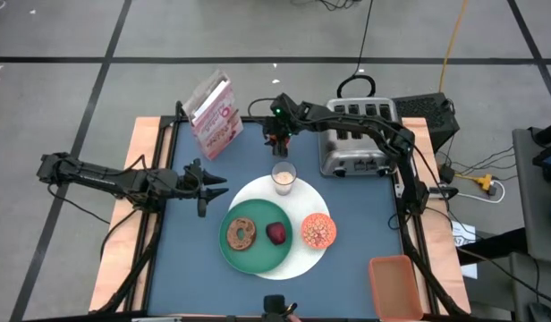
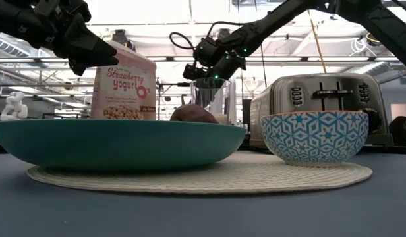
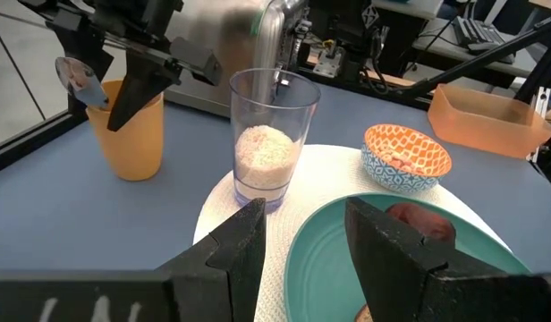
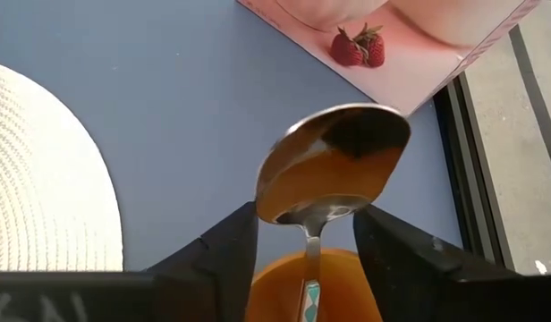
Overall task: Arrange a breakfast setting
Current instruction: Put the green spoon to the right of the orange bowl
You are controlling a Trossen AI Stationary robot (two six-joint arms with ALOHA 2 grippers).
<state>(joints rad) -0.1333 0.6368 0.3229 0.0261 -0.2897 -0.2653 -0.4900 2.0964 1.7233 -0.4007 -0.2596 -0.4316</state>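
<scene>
The right end effector (image 4: 304, 234) hangs directly over the orange cup (image 3: 132, 125), its two fingers set apart on either side of the metal spoon (image 4: 334, 161), which stands in the cup with its bowl upward. The pads do not yet touch the handle, which stays in sight between them.

The risk is close by: the cup looks light, and a sideways drag on the spoon could tip it toward the glass of dry, grainy food, which stands just beside the cup on the edge of the larger white disc (image 1: 311, 201). A knocked glass would probably spill onto the green round plate (image 3: 329, 268) (holding the brown bagel (image 1: 241, 234) and dark-red fruit (image 1: 276, 233)). The small orange bowl (image 1: 317, 230) sits farther from the cup, on the disc's far side.

The left end effector (image 3: 302, 255) waits with its fingers parted and empty, to the left of the glass. The pink cereal box (image 1: 213, 114) stands left of the cup at the tabletop (image 1: 195, 259) edge, across from a toaster (image 1: 354, 134).

From table height the cup is hidden behind the glass, and the bagel is hidden by the plate's rim.
</scene>
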